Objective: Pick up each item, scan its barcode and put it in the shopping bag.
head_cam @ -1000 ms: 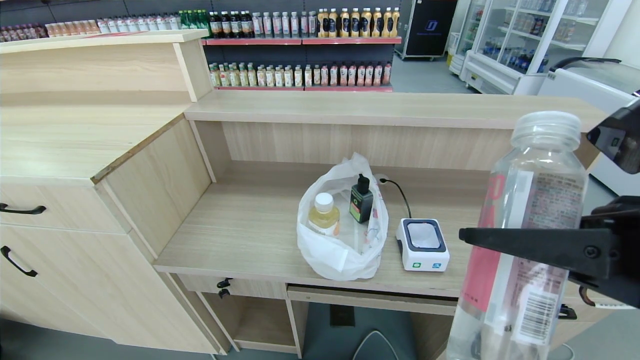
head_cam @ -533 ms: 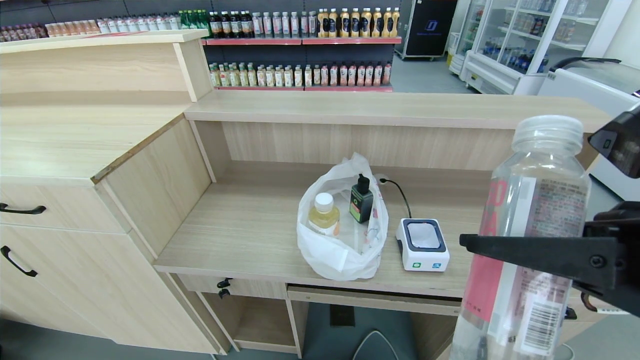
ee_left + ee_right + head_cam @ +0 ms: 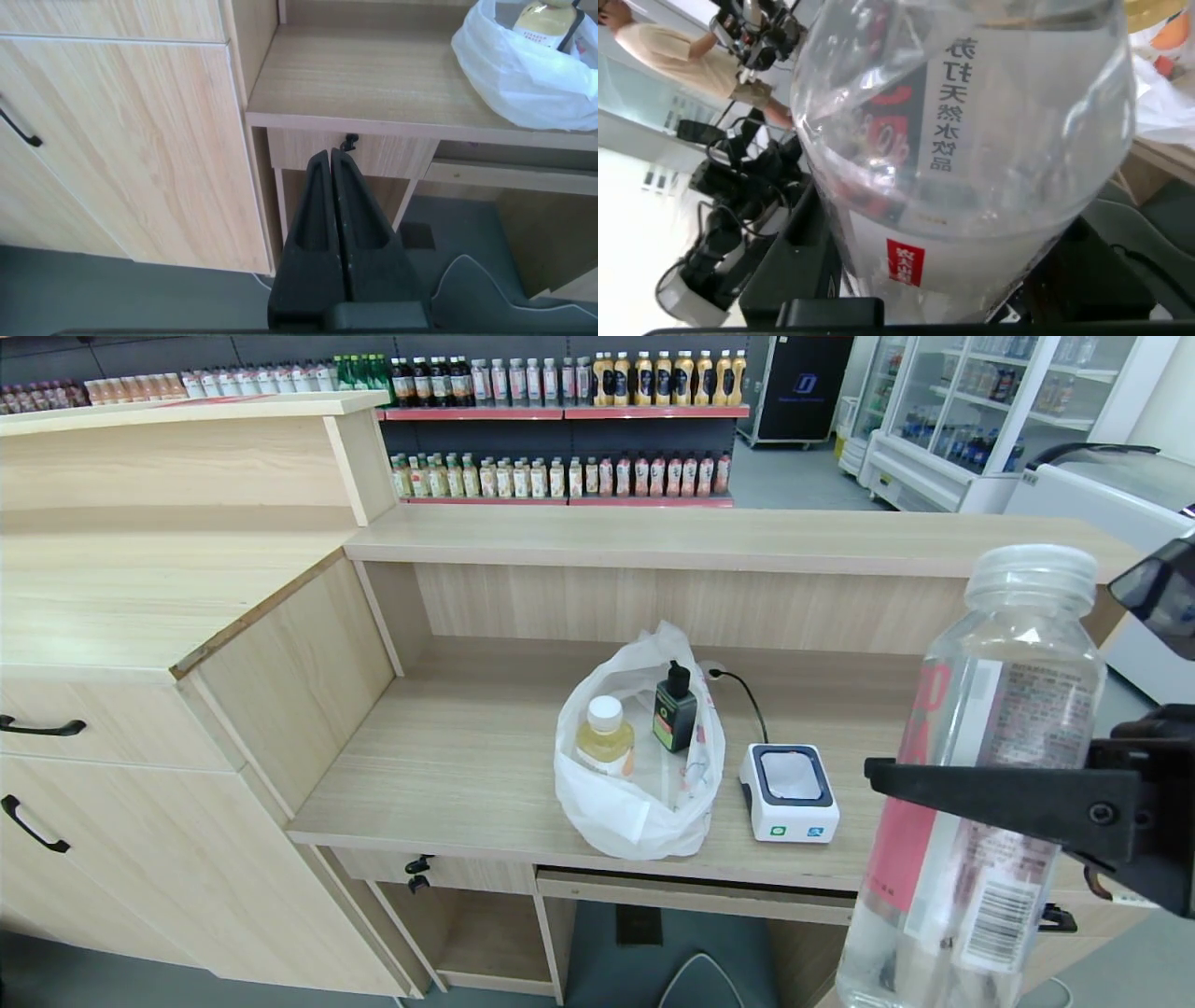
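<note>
Right end effector (image 3: 898,778) grips clear bottle (image 3: 1018,691) mid-body; long axis near vertical, cap up, top tilted right.

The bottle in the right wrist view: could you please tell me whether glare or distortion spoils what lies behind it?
Right wrist view: the bottle warps whatever lies behind it, and bright glints sit on its wall. Head view: light is even, shadows faint; the scanner window gives a pale reflection.

bottle (image 3: 1013,695): clear, red-white label | shopping bag (image 3: 607,807): white | scanner (image 3: 790,823): white, dark rim | counter (image 3: 448,756): pale woodgrain
</note>
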